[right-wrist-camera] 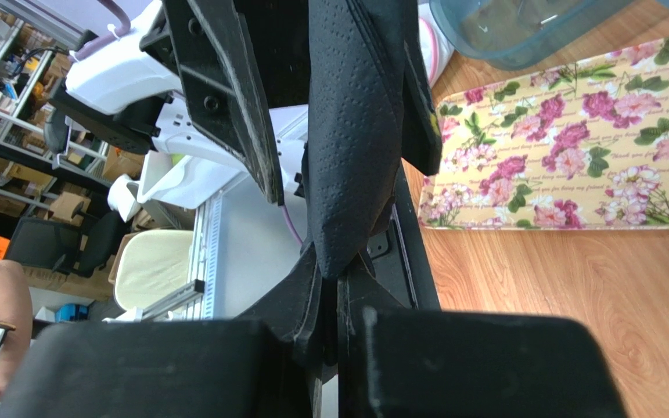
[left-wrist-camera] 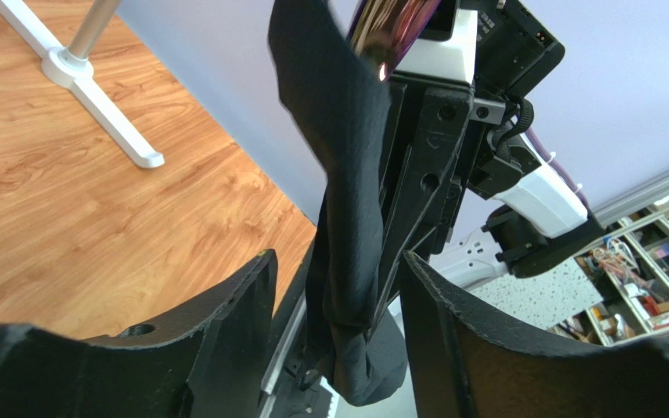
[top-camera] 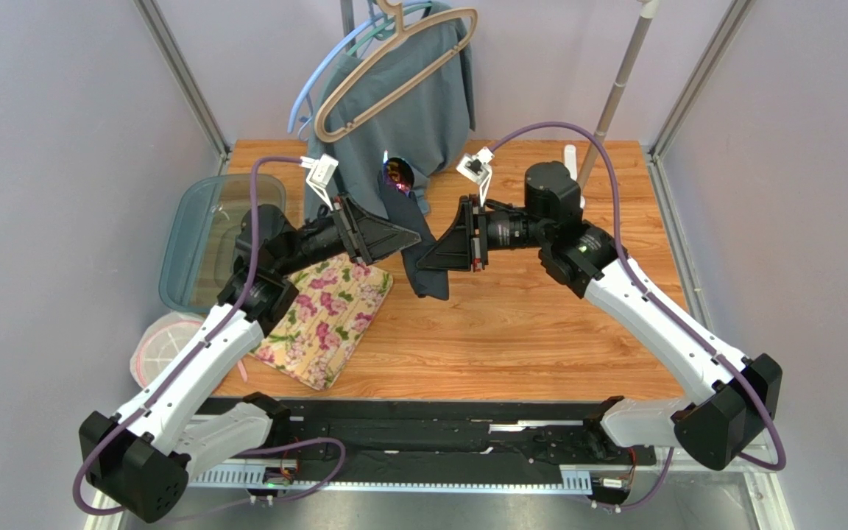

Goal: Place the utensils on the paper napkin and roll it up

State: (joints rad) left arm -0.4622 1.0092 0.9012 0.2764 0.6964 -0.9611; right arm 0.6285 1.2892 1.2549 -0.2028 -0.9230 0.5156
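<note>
The black paper napkin point(top-camera: 435, 282) is rolled into a long bundle and held upright in the air between both grippers, above the wooden table. An iridescent spoon bowl point(top-camera: 400, 173) sticks out of its top end; it also shows in the left wrist view point(left-wrist-camera: 390, 26). Other utensils are hidden inside the roll. My right gripper point(right-wrist-camera: 331, 270) is shut on the lower end of the napkin roll point(right-wrist-camera: 355, 131). My left gripper point(left-wrist-camera: 336, 261) is open, with its fingers point(left-wrist-camera: 246, 305) on either side of the roll point(left-wrist-camera: 347, 200), apart from it.
A floral mat point(top-camera: 323, 320) lies on the table at the left, under my left arm. A teal plastic container point(top-camera: 202, 237) and a pink-rimmed lid point(top-camera: 163, 342) sit at the left table edge. A grey-teal garment point(top-camera: 406, 99) hangs at the back, beside a white stand point(left-wrist-camera: 94, 78).
</note>
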